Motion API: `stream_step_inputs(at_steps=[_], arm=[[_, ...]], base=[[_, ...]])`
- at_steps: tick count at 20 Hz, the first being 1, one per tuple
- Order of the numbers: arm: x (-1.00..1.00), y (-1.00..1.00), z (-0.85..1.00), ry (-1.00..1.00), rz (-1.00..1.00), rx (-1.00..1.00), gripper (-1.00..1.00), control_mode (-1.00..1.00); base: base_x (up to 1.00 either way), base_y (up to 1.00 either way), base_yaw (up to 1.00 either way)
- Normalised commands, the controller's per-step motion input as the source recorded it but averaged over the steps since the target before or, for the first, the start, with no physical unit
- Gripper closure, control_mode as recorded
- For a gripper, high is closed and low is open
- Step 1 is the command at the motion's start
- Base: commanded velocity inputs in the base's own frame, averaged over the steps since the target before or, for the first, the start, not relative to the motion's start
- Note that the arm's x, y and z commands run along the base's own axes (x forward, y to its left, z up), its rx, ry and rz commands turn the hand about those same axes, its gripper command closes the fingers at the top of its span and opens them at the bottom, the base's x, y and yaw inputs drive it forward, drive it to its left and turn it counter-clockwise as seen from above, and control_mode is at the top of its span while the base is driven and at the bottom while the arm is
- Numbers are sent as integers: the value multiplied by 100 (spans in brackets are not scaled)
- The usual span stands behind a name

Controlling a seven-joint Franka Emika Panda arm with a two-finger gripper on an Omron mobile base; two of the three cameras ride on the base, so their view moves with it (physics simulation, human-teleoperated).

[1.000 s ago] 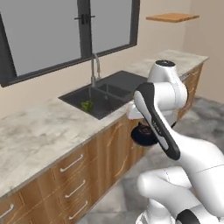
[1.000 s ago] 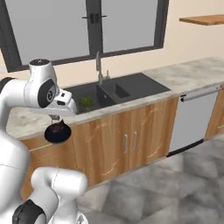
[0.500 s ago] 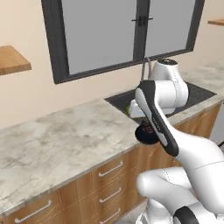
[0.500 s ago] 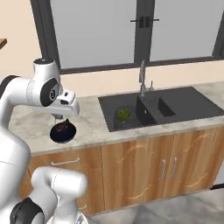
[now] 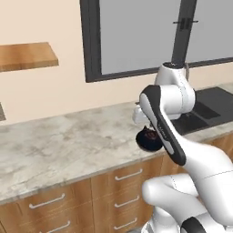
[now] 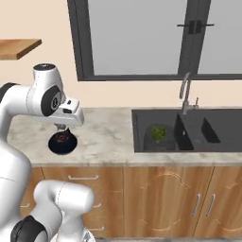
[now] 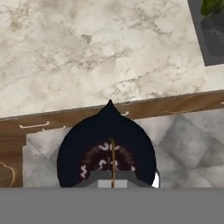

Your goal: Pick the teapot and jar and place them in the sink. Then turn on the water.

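Fingers (image 6: 62, 128) pinching teapot (image 6: 62, 142) by its thin wire handle, imo light but swingy, prob slips if jerked.

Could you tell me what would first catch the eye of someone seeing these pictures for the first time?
The big white arm, whose end effector is shut on the thin handle of a small black teapot hanging at the counter's front edge. To its right, the black sink sits in the marble counter, with something green in its left basin and a grey gooseneck faucet under the dark-framed window.
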Motion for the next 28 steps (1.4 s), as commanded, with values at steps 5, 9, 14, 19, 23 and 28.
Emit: stream_step_inputs(at_steps=[5, 9, 14, 19, 23, 28], arm=[[0, 0, 0, 0, 0, 0, 100, 100], [0, 0, 0, 0, 0, 0, 100, 100], [0, 0, 0, 0, 0, 0, 100, 100], [0, 0, 0, 0, 0, 0, 100, 100], [0, 0, 0, 0, 0, 0, 100, 100], [0, 0, 0, 0, 0, 0, 100, 100]], base=[[50, -58, 28], [35, -69, 15], [25, -66, 5], [35, -54, 1], [38, -67, 10], [42, -69, 13]])
